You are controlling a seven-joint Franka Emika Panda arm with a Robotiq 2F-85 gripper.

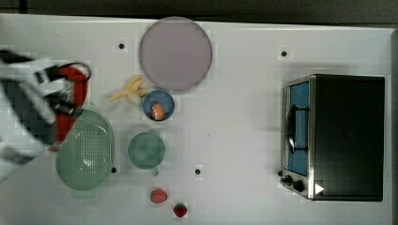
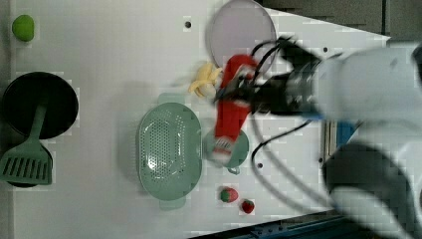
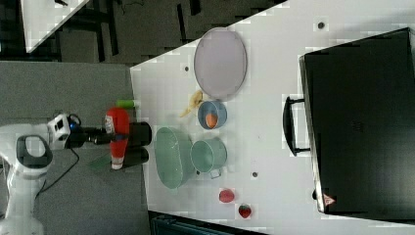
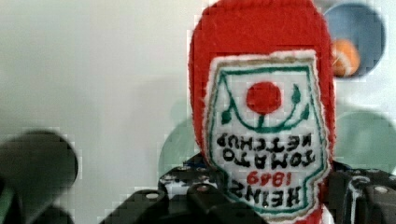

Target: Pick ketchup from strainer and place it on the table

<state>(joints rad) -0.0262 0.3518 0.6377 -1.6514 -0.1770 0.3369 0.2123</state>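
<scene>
We hold the slim red ketchup bottle (image 2: 230, 112) clamped in the black gripper (image 2: 238, 94); its long axis hangs lengthwise beside the pale green strainer (image 2: 169, 148), in front of the green cup at the left view's centre.

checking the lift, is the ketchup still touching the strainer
Apart. In the right view the ketchup, gripped by the end effector, hangs clear of the strainer, with dark gap between them.

White rounded arm (image 2: 378, 84), black hand (image 2: 278, 92), looping black cables (image 2: 271, 149)
</scene>
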